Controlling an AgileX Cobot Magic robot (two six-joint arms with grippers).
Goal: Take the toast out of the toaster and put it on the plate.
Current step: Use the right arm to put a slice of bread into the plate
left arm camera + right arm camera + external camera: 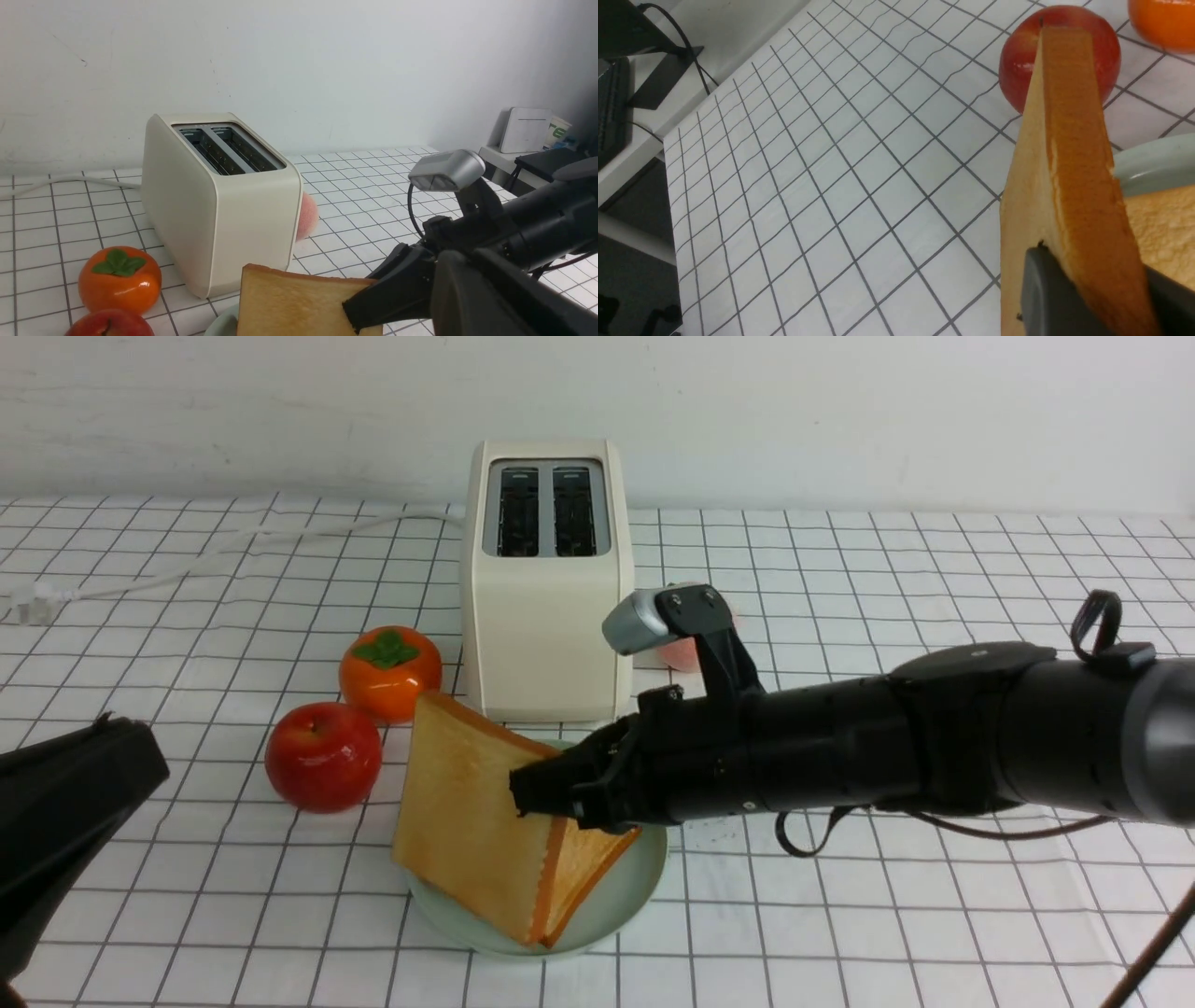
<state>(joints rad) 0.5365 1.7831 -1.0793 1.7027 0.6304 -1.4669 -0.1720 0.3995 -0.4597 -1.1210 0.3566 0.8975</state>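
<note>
Gridded bench [887,933]: right claw [530,798] grips a steeply tilted toast slice [467,821] over the plate [644,887]; released now, it could topple toward the apple [322,756]

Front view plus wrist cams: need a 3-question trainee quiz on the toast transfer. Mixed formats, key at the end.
1. True or false: both slots of the toaster are empty.
2. Pick one. The right gripper is: A) open above the toaster; B) shut on a slice of toast; C) out of view.
3. Short answer: how many slices are at the plate, and how does each sit?

Key: 1 true. 2 B. 3 two: the held slice is tilted on edge over the plate, and a second slice lies on the plate.
</note>
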